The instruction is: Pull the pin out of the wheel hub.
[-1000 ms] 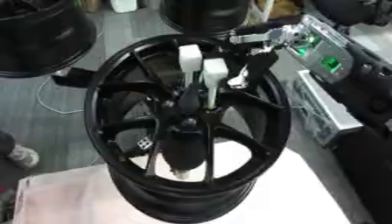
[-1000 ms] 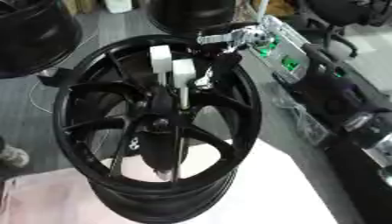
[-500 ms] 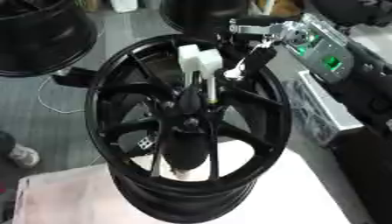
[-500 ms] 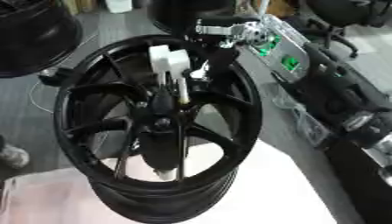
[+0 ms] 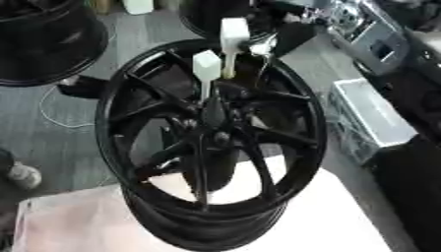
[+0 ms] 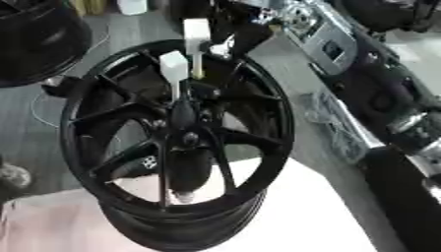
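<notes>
The right hand (image 5: 289, 34) reaches in from the upper right over the far rim, dark and blurred, with its fingers closed on the raised pin (image 5: 233, 42). If the pin is not firmly held, it could drop back among the spokes or tip sideways and jam. Both pins are pale with blocky white heads; the second pin (image 5: 206, 69) is seated lower, near the centre of the black wheel hub (image 5: 293, 162), which lies on a white table (image 5: 344, 221).
</notes>
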{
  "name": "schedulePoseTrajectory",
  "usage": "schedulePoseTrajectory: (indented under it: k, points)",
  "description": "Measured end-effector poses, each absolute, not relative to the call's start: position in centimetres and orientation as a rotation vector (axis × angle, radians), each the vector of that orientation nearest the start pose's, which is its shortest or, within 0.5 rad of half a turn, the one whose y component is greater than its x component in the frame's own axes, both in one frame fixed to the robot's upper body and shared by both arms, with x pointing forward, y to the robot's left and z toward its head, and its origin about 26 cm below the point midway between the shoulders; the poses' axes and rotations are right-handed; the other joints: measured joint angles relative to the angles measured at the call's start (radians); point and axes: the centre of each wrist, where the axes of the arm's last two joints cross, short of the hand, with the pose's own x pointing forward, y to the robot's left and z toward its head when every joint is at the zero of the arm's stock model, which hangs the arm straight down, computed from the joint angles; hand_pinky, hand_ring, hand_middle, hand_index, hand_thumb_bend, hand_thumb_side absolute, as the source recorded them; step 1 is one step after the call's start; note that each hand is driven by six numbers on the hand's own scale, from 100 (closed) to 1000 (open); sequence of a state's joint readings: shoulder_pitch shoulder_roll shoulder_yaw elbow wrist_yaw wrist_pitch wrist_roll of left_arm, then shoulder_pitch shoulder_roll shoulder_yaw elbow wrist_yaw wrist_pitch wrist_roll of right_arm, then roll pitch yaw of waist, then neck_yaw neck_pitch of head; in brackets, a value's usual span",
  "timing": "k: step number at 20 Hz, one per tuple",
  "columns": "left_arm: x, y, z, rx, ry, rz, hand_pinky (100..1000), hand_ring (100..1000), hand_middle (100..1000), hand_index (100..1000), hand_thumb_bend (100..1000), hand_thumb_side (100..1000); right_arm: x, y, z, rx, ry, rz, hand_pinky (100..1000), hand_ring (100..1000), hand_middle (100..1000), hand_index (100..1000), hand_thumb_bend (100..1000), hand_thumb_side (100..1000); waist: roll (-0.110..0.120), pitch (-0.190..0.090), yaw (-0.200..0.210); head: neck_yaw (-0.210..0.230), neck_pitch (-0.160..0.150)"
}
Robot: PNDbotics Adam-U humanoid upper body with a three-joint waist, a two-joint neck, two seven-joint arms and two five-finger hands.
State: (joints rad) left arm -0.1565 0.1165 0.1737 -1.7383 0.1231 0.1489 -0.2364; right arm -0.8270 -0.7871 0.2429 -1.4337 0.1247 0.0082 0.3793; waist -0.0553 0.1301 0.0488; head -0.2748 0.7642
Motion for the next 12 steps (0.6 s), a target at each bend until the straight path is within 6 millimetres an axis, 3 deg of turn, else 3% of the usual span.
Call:
schedulePoseTrajectory:
  k: [6,9,12]
  points:
    - [30.6,29.8,8.4,-0.094,-1.751,-0.115,612,621,670,777,504,865,38.3,-37.2,31.6,-0.711,-1.860,0.974,100,116,250,436,173,262,0.000,-0.006,-0.008,0.001,0.003]
    - [30.6,29.8,8.4,-0.093,-1.752,-0.114,612,620,669,777,504,865,37.9,-38.2,31.7,-0.755,-1.887,0.905,100,130,256,445,182,244,0.001,-0.006,-0.007,0.003,0.004]
    - [30.4,30.5,8.4,-0.061,-1.756,-0.076,611,621,669,777,503,865,37.4,-40.3,30.6,-0.830,-1.834,0.811,100,145,275,470,190,241,0.026,-0.003,-0.067,0.037,0.003]
